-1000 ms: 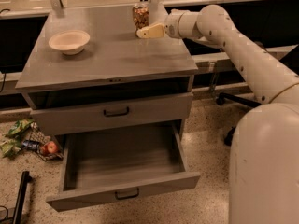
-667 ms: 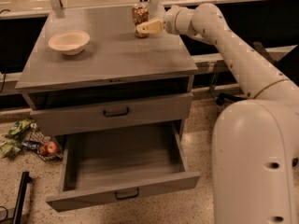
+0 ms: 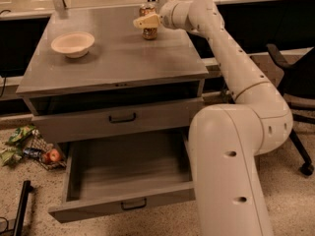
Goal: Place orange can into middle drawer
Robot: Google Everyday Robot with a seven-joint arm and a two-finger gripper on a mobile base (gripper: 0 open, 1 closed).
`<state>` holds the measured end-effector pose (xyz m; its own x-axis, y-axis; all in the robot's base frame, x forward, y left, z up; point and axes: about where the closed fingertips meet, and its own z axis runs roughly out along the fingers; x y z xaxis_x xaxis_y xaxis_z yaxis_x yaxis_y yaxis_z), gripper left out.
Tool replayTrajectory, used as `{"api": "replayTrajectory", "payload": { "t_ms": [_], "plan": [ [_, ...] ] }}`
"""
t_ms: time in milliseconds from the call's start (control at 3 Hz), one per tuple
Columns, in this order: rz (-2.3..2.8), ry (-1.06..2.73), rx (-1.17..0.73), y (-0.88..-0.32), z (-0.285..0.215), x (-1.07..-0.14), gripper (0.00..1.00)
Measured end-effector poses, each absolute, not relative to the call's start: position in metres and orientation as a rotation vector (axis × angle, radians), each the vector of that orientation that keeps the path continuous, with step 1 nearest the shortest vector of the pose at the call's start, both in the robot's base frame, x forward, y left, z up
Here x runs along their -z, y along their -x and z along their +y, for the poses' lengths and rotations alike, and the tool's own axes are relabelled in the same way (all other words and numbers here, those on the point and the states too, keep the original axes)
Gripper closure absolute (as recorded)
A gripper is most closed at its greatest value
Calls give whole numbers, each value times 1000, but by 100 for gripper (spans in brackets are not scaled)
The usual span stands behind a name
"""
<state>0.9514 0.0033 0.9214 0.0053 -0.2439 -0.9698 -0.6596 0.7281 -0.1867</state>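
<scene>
The robot's arm [image 3: 236, 68] was a smooth, off-white shell made of rounded tubular segments. It grew from a slim forearm into a thick, barrel-like lower section [image 3: 226, 181]. Thin dark seams ringed the joints where one segment met the next. Small round dark recesses, like screw holes, dotted the lower section and the bulging joint above it. The surface had a dull, matte sheen and carried no lettering that could be read. The pincer [image 3: 146, 21] was a yellower cream than the arm and wedge-shaped. It sat near the far edge of the grey tabletop [image 3: 118, 58], right of that edge's middle.
</scene>
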Motion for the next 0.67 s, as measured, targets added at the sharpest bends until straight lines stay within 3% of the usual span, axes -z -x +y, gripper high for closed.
{"api": "replayTrajectory", "payload": {
  "t_ms": [333, 667],
  "plan": [
    [1560, 767, -398, -959, 17, -922, 13],
    [1575, 758, -425, -962, 20, -915, 36]
  ]
}}
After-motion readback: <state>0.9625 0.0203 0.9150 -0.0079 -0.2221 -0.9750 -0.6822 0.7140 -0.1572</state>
